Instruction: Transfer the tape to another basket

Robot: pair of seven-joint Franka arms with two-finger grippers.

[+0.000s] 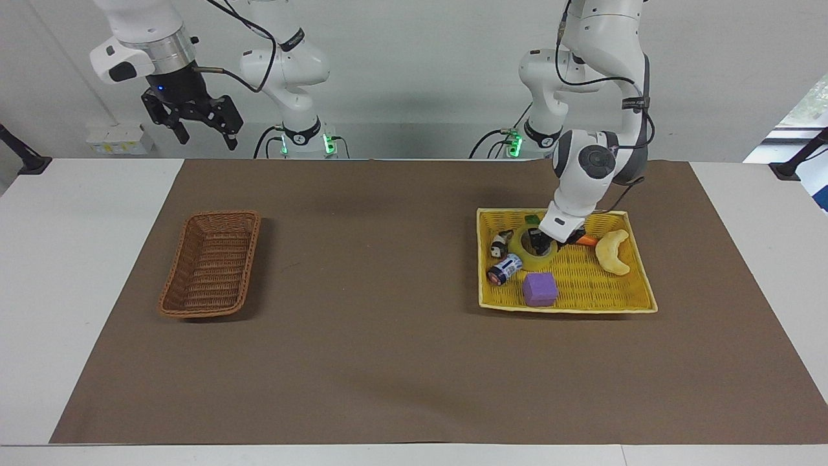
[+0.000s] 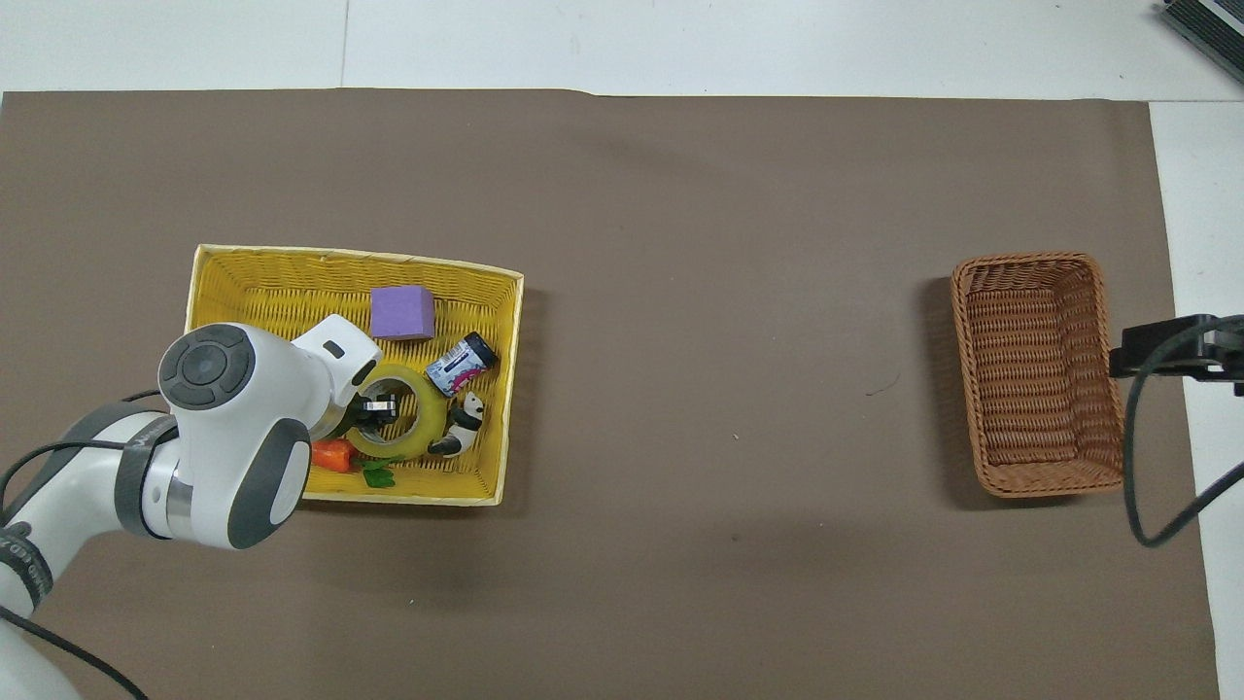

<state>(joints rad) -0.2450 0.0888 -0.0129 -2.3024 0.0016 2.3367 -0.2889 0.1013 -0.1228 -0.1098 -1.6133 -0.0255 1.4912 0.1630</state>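
- Lying in the yellow tray (image 1: 637, 304) (image 2: 292, 267), toward the left arm's end of the worktop, is the tape (image 1: 525, 259) (image 2: 428, 418), flat, in the part of the tray nearer the robots.
- The left gripper (image 1: 550, 239) (image 2: 374, 408) is down at the tape, with one finger (image 1: 535, 238) (image 2: 379, 406) in the roll's hole and the rest hidden by the wrist; whether it is clamped on the rim cannot be told.
- Sharing the tray are a purple cube (image 1: 540, 288) (image 2: 401, 312), a small battery-like can (image 1: 504, 268) (image 2: 461, 362) touching the tape, a panda figure (image 1: 497, 244) (image 2: 461, 426) beside it, a toy carrot (image 1: 587, 241) (image 2: 332, 454) with green leaves, and a pale crescent toy (image 1: 613, 252).
- The basket (image 1: 210, 264) (image 2: 1037, 374) sits toward the right arm's end, on the brown mat (image 1: 388, 362) (image 2: 729, 243), well apart from the tray, with nothing in it.
- The right gripper (image 1: 200, 133) waits, raised over its own end of the worktop, fingers spread apart.
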